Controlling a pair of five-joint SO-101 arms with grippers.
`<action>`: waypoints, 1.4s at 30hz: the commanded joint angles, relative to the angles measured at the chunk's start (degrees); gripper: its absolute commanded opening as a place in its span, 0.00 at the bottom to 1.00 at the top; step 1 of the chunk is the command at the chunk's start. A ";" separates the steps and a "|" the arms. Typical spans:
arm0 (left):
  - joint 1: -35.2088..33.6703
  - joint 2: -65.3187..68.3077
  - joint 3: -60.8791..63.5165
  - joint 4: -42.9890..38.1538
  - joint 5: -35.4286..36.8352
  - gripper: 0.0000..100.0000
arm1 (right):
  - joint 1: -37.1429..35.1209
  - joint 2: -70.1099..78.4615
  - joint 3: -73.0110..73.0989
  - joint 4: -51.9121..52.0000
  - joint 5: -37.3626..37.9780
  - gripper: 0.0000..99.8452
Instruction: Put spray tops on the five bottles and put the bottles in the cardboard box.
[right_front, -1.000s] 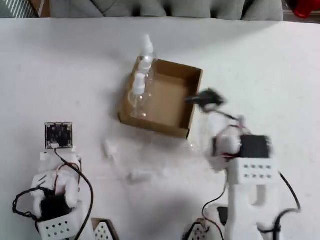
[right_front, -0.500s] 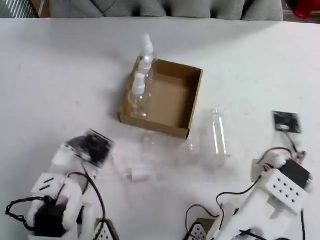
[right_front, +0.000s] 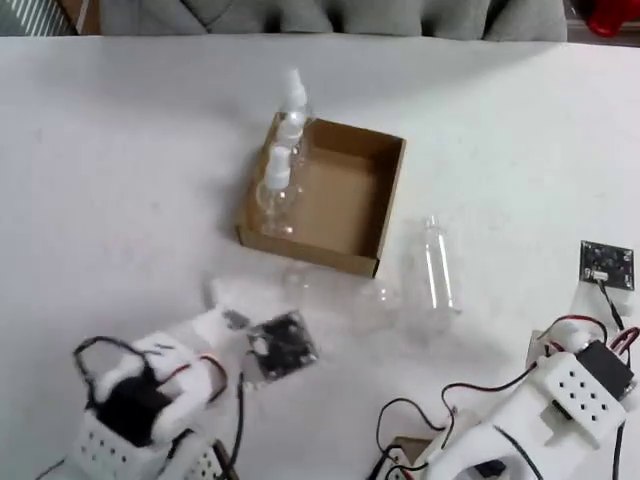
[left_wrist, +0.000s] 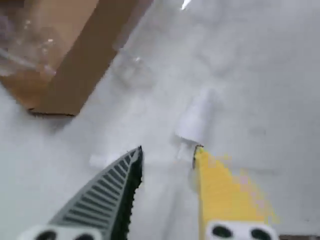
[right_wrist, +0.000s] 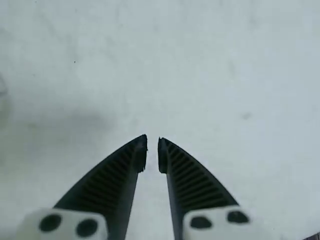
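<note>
One spray top (left_wrist: 196, 119) lies just beyond the spread left pincer (left_wrist: 169, 149); right pincer (right_wrist: 152, 140) pressed together.

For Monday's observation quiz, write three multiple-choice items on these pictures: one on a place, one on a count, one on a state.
1. Where does the uncapped bottle lie?
A. Inside the cardboard box
B. On the table beside the box, on the right arm's side
C. Upright on the box's rim

2. How many capped bottles are in the box?
A. Two
B. Four
C. None

3. How is the left hand?
A. Shut on a bottle
B. Shut on nothing
C. Open, with a spray top on the table just ahead

Key:
1 B: the high view shows it lying flat outside the box's wall.
2 A: two bottles with tops sit at one side of the box.
3 C: the left wrist view shows a wide gap between its fingers, with nothing held.
</note>
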 joint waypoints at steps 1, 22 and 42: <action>8.48 7.60 -2.55 -5.54 -0.26 0.18 | 0.22 -0.66 -0.62 -0.84 0.53 0.02; 5.85 46.29 -3.78 -33.14 -8.88 0.19 | -0.84 -1.19 -0.79 -0.75 0.09 0.02; 2.33 56.84 -7.82 -33.85 -10.02 0.02 | -1.45 -1.19 -1.14 -0.75 0.09 0.02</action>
